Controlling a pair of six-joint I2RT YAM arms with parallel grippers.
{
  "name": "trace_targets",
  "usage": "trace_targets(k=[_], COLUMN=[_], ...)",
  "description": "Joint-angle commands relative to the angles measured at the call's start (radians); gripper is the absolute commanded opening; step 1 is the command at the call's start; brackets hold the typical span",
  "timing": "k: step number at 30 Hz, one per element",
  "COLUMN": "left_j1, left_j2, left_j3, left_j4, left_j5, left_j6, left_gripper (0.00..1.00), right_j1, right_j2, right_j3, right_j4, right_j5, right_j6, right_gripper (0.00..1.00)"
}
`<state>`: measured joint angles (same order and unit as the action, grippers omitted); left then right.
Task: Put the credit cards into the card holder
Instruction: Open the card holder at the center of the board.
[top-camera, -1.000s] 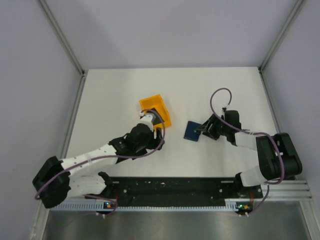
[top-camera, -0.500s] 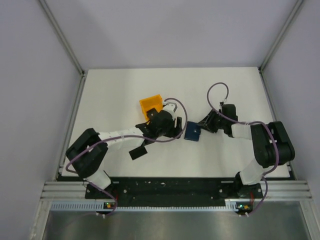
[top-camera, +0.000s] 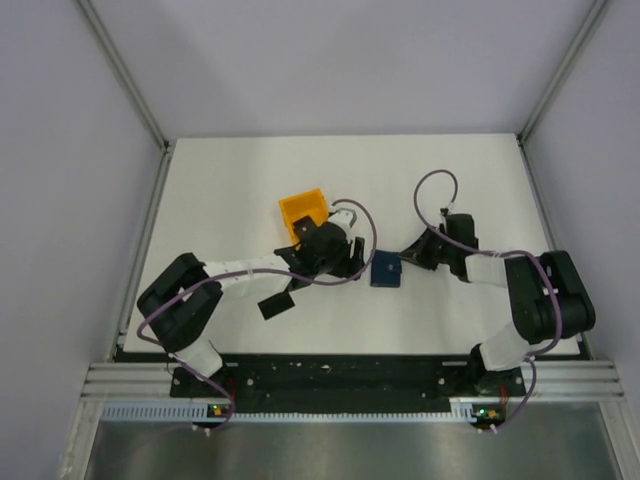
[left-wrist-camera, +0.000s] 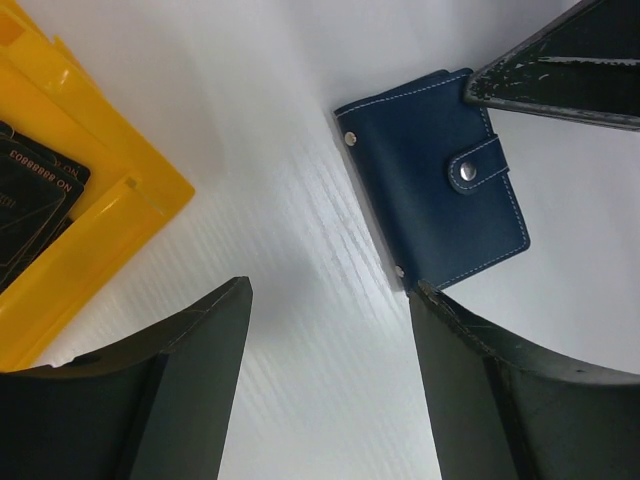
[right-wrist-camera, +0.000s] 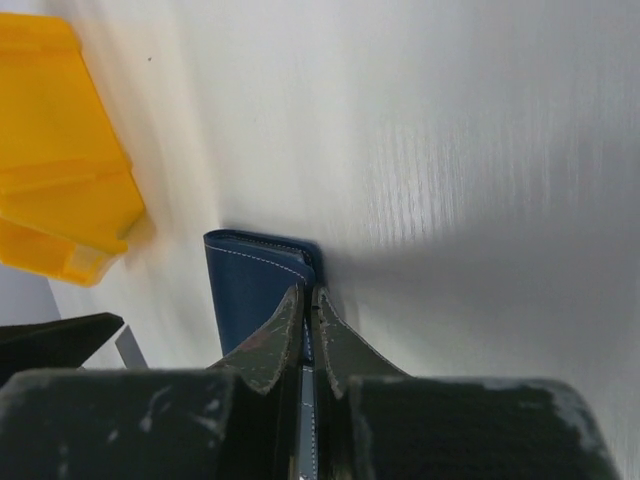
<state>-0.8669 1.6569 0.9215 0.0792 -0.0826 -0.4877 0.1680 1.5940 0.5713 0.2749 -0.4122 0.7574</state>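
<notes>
Your right jaws are pinched on one edge of the holder (top-camera: 385, 270), which lies folded and snapped shut on the table (top-camera: 230, 190) between your two arms. Your left jaws stand spread over the table on the holder's other side, one tip close to its corner. A black card (left-wrist-camera: 30, 195) lies in the orange bin (top-camera: 303, 210) beside them.

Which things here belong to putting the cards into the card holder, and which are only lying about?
Belong to the job: the card holder, pinched by the right gripper; a black card in the orange bin; another black card on the table.
Only lying about: the orange bin itself.
</notes>
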Motion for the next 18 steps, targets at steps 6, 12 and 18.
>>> trace_targets(k=[6,12,18], left_j1=[-0.004,-0.009,-0.024], left_j2=[-0.164,-0.244,-0.296], left_j3=[-0.124,-0.256,-0.348], left_j4=[0.022,0.099,0.195], left_j5=[0.017,0.128,0.211], left_j6=[0.003,-0.078,-0.159], left_gripper=[0.71,0.71,0.71], right_j1=[0.034,0.091,0.099], right_j2=[-0.146,-0.219,-0.342], right_j3=[-0.03,-0.152,-0.275], right_j4=[-0.12,-0.056,-0.019], right_j5=[-0.079,-0.048,-0.004], right_j6=[-0.128,-0.038,0.016], right_gripper=[0.0,0.0,0.0])
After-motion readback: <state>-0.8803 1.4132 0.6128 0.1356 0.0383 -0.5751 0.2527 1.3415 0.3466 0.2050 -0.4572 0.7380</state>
